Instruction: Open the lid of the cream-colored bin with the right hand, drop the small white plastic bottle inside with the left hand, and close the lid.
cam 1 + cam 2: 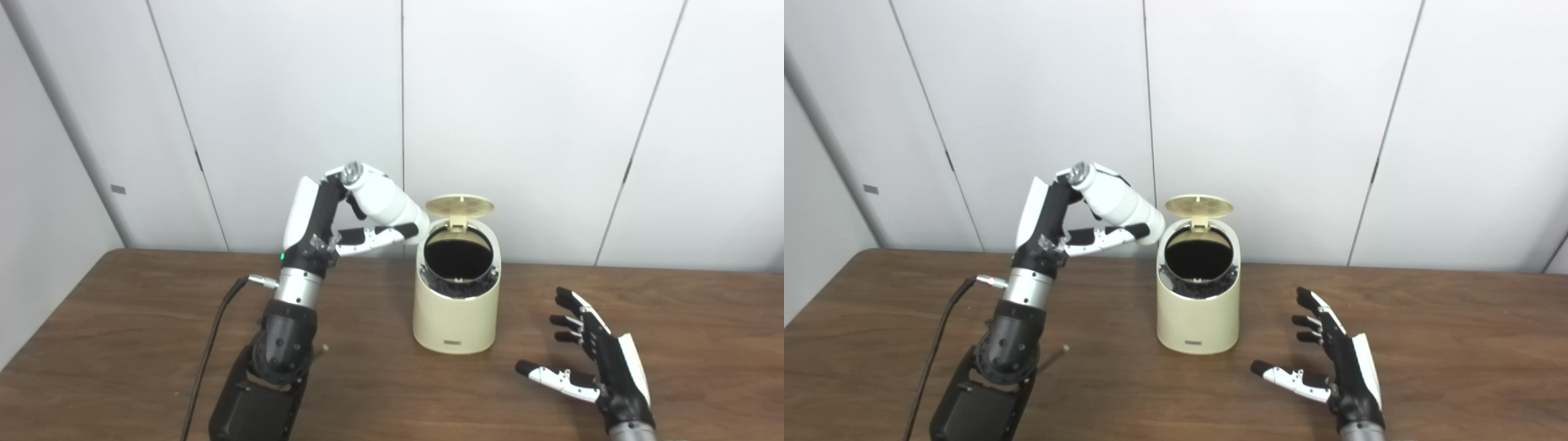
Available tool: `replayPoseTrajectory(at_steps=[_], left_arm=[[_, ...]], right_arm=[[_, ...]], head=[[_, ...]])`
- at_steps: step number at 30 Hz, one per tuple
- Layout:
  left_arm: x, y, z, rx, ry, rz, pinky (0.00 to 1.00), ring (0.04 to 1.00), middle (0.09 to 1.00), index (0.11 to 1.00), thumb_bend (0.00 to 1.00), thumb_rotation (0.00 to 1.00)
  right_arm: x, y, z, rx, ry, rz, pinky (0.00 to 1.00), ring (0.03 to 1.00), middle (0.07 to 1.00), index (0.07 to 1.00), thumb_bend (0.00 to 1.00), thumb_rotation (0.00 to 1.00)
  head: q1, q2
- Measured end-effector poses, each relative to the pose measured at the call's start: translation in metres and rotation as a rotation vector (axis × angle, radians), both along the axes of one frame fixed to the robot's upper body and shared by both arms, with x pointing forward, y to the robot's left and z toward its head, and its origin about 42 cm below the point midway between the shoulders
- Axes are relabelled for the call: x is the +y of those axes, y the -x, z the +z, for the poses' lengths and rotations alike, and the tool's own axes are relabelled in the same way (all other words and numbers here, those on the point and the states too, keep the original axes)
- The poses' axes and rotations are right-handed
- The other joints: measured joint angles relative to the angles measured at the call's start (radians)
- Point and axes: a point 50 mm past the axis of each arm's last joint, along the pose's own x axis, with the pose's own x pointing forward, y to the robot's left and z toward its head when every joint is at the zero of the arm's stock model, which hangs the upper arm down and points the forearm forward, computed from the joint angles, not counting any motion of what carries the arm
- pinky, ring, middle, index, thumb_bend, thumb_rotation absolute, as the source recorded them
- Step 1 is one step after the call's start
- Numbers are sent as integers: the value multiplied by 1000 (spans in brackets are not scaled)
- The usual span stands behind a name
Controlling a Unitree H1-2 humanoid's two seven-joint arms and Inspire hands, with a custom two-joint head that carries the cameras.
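The cream-colored bin (453,312) stands mid-table with its round lid (460,206) flipped up at the back, showing a dark opening (458,252). My left hand (334,226) is raised to the left of the bin's top and shut on the small white plastic bottle (386,199). The bottle is tilted, its base end close to the bin's upper left rim and its cap pointing up and left. My right hand (591,361) rests low over the table to the right of the bin, open with fingers spread, holding nothing.
A brown wooden table (122,318) carries everything; white wall panels (520,110) rise right behind it. A black cable (211,343) runs along my left forearm down to the table's front edge.
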Motion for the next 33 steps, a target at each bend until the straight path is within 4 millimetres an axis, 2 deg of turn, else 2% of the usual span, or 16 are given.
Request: replayPoseTrajectory(at_steps=[10, 25, 33], left_arm=[[-14, -7, -13, 5, 10, -44, 303, 403, 469, 527, 502, 0], [-26, -15, -34, 22, 4, -46, 332, 411, 470, 517, 503, 0], [-36, -19, -42, 9, -32, -24, 346, 416, 469, 513, 504, 0]], right_arm=[[3, 0, 1, -10, -10, -15, 716, 778, 864, 858, 787, 161], [7, 0, 3, -35, -24, -9, 713, 783, 861, 861, 798, 210], [7, 0, 3, -39, -23, -16, 705, 776, 859, 855, 796, 201]], head=[[-20, 8], [-31, 11], [-35, 11]])
